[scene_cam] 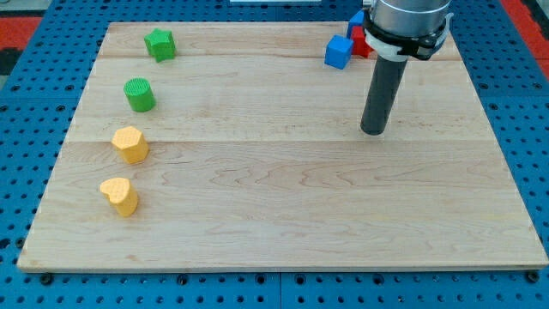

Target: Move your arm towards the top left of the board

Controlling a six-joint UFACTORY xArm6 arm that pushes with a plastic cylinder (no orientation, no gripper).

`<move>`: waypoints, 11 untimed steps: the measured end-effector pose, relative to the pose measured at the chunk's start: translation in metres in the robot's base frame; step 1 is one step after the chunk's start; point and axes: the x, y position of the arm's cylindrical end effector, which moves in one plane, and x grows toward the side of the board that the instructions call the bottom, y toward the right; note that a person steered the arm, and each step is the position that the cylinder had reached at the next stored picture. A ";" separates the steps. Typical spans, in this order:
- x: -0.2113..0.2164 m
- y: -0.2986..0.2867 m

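My tip (373,131) rests on the wooden board (283,197) right of centre in the upper half. A blue cube (339,52) lies above and left of the tip. Behind the rod sit a red block (360,45) and another blue block (356,19), both partly hidden by the arm. At the view's left, from top to bottom, stand a green star block (159,44), a green cylinder (139,94), a yellow hexagon block (129,144) and a yellow heart block (119,196). The tip touches no block.
The board lies on a blue pegboard table (26,129). The arm's grey wrist (407,21) hangs over the board's top right corner.
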 end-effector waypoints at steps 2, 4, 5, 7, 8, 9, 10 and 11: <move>0.023 -0.002; 0.032 -0.028; 0.032 -0.044; 0.032 -0.041; 0.032 -0.032; 0.032 -0.031; 0.031 -0.074; -0.017 -0.112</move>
